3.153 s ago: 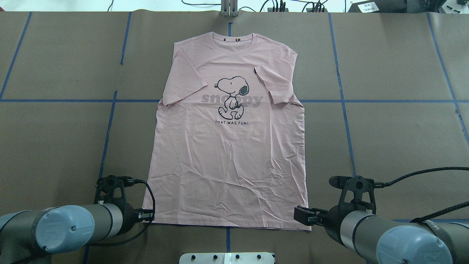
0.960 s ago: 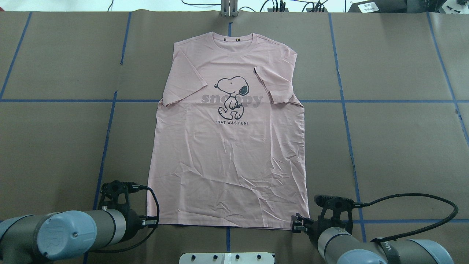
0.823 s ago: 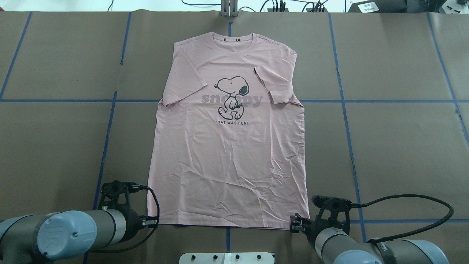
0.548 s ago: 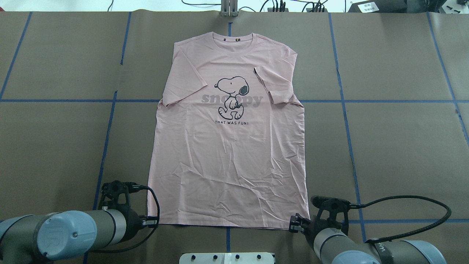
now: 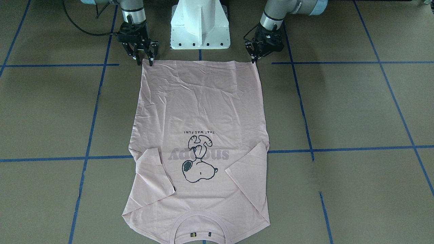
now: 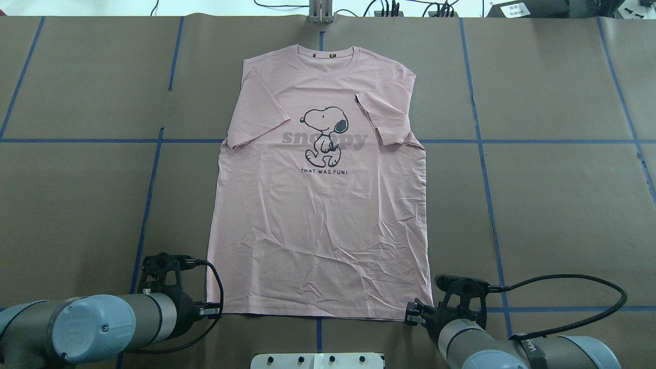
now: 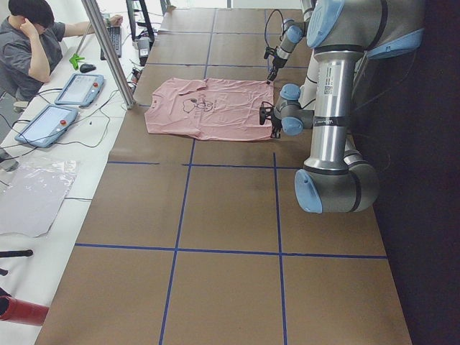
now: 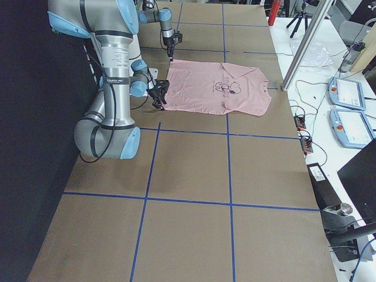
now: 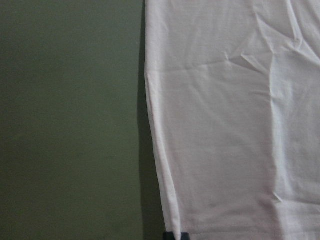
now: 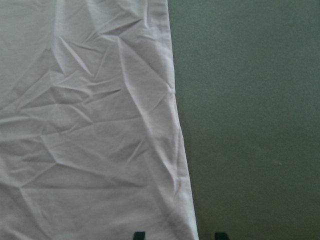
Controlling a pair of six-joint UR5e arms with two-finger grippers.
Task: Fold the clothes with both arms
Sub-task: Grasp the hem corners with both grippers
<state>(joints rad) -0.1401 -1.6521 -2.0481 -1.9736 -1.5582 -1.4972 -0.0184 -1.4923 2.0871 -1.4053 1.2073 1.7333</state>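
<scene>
Moved: R gripper lowered to hem corner.
R jaws: apart, straddling hem edge.
L gripper: jaws together at other corner.
T-shirt: pink, creased, flat, ahead of both.

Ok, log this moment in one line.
pale pink cartoon-print T-shirt: flat | left hand: at hem corner, grip unclear | right hand: open, other hem corner

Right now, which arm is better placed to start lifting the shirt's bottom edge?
Left. The left gripper looks closed on its corner of the shirt, while the right gripper is open, only straddling the other corner without pinching it yet.
</scene>
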